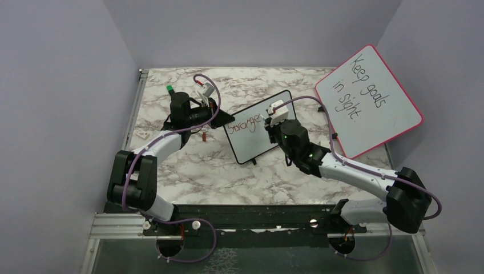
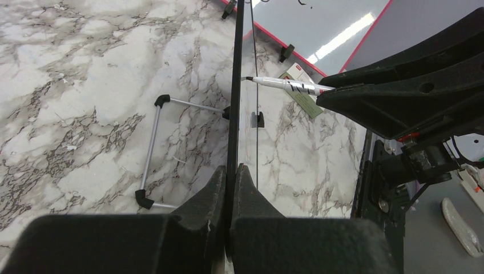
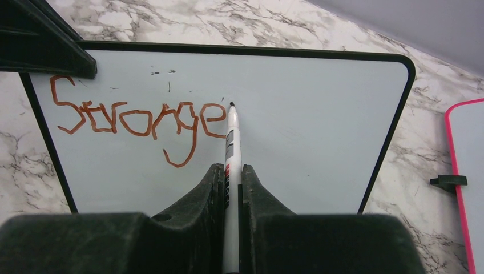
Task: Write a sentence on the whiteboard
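My left fingers [image 2: 222,178] are pressed together on the thin black frame of the whiteboard [image 1: 251,145], pinching its left edge, so that from my left wrist the board shows edge-on as a dark line running away from me. The board sits mid-surface between my two arms, skewed so that its long sides run from near left to far right; I cannot tell how steeply it tilts. My right fingers [image 3: 219,174] pinch the marker [image 3: 232,137] along its barrel, tip pointing away from me and meeting the white face just right of the final "e". The sentence [image 3: 137,117] so far reads "Stronge" in reddish-brown, starting close to the left frame and ending about halfway across. From the tip, plain white runs on to the rounded right frame, and a wide plain band lies under the word down to the near edge; only the tail of the "g" dips into it. A few tiny dark specks sit above the letters. Past the right frame there is a strip of marbled surface [image 1: 188,165], then the pink-framed board [image 1: 394,120], apart from mine. A small reddish-brown piece [image 1: 205,136] lies on the surface just beside my left wrist.
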Motion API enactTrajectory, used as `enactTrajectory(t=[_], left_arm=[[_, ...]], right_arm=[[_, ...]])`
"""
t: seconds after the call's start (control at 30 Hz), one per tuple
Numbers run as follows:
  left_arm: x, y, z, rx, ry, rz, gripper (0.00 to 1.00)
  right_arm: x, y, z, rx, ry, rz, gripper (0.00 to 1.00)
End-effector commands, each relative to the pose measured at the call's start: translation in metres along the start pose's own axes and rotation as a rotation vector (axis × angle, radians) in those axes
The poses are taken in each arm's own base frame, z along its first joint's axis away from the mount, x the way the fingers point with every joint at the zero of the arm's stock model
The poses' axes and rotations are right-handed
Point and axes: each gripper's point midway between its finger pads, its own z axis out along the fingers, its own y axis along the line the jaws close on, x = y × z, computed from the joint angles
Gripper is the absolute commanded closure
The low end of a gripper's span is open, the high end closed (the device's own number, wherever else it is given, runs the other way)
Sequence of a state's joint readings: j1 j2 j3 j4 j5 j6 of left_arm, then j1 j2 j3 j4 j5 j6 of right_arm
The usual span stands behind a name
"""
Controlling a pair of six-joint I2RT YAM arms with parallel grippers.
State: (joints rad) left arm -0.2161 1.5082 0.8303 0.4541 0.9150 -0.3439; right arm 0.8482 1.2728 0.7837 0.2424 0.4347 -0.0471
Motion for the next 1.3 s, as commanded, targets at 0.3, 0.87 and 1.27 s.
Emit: enactTrajectory(t=[0.3, 0.87, 1.27], left_arm=[[0.029, 0.020, 0.001, -0.079, 0.073, -0.059, 1.00], [0.030, 0.021, 0.001, -0.083, 0.074, -0.063, 1.00], [0.029, 0.020, 0.001, -0.081, 0.073, -0.063, 1.00]], right_arm=[[0.007, -0.006, 0.000, 0.023, 0.034, 0.015, 0.99], [0.037, -0.003, -0.013, -0.005, 0.120, 0.034, 0.99], [0.015, -0.005, -0.004, 0.018, 0.042, 0.040, 0.99]])
